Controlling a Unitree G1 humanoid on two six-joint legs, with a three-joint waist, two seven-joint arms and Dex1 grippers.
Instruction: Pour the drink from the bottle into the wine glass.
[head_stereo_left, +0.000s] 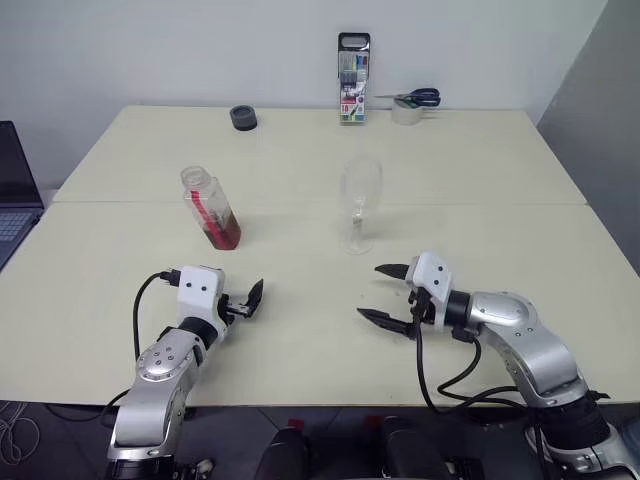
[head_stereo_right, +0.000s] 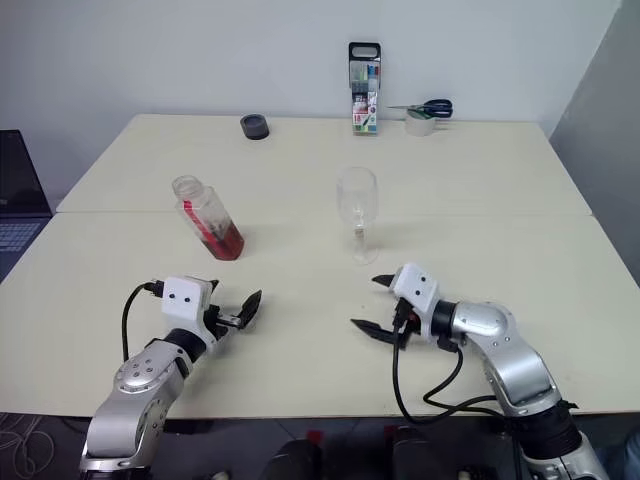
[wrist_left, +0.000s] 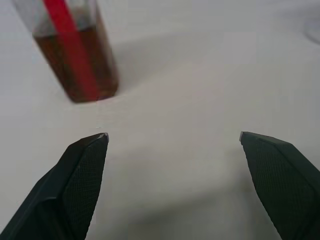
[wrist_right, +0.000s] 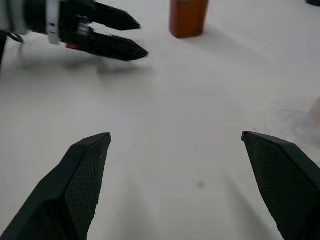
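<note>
Left eye view: we note the bottle (head_stereo_left: 210, 208) upright on the table (head_stereo_left: 300, 330), ahead of the left gripper (head_stereo_left: 245, 303), whose fingers are spread and empty; the wine glass (head_stereo_left: 359, 203) stands ahead of the likewise spread, empty right gripper (head_stereo_left: 384, 293). Left wrist view: we see the bottle offset toward one finger (wrist_left: 80, 185), not yet between the two, with the drink (wrist_left: 80, 67) in its lower part. Right wrist view: we judge the left gripper nearer the bottle.

Cream table (head_stereo_left: 300, 330) — bottle (head_stereo_left: 210, 207), wine glass (head_stereo_left: 360, 205)
</note>
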